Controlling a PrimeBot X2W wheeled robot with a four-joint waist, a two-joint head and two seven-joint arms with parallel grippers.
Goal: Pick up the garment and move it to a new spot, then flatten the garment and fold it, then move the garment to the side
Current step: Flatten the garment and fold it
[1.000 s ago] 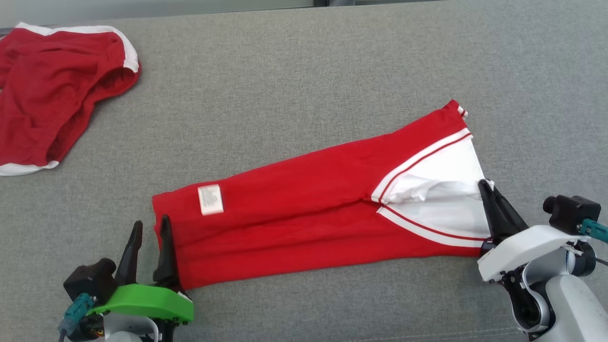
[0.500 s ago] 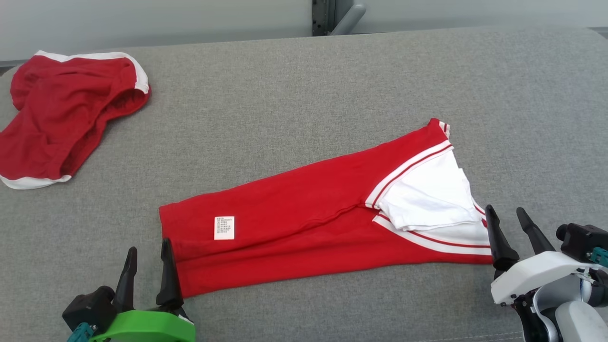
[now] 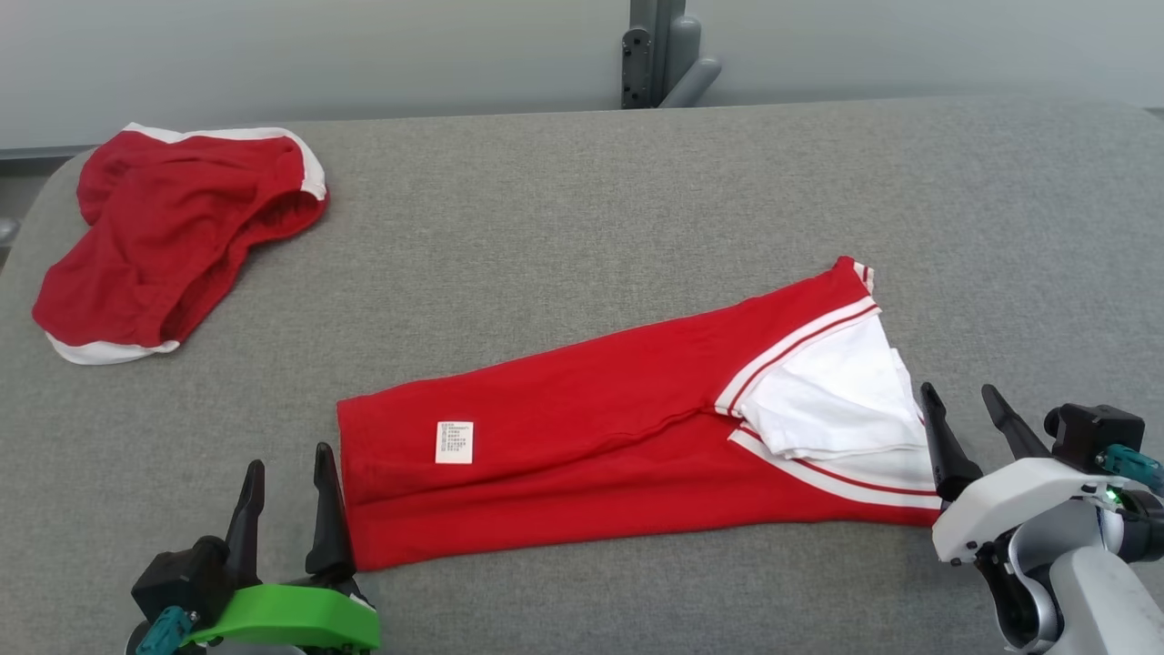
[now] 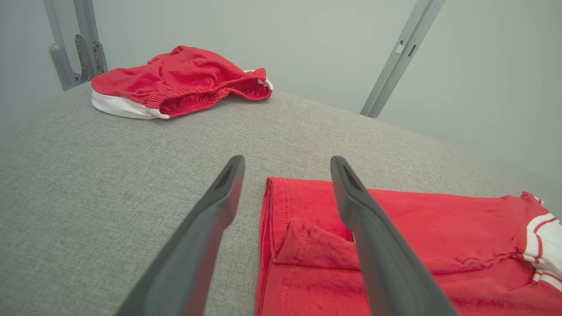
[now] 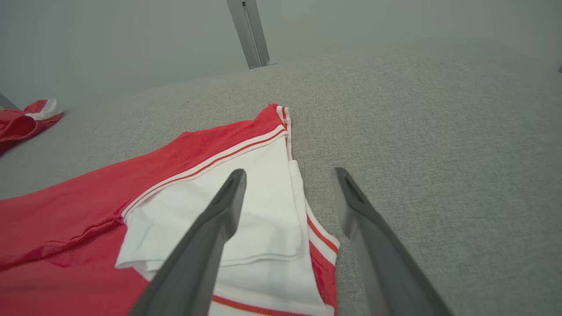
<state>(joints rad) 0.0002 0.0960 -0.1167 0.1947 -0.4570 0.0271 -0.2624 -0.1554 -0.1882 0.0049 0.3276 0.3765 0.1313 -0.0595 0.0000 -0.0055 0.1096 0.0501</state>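
Grey fabric surface [image 3: 582,200], pale wall [image 3: 364,55]; garment [image 3: 591,428] flat; L end effector [image 3: 287,457], R end effector [image 3: 957,389] spread

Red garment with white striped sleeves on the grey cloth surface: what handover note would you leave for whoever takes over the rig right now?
Left gripper: open, holding nothing, at the hem end of the red garment with white striped sleeves.
Right gripper: open, holding nothing, at the white sleeve end.
Garment: lies flat and slanted on the grey cloth surface, folded lengthwise into a long strip. A crumpled red garment with white trim sits at the far left.
Done: flattened and folded lengthwise, by the look of it.
Left: probably a fold across, then moving it to the side.
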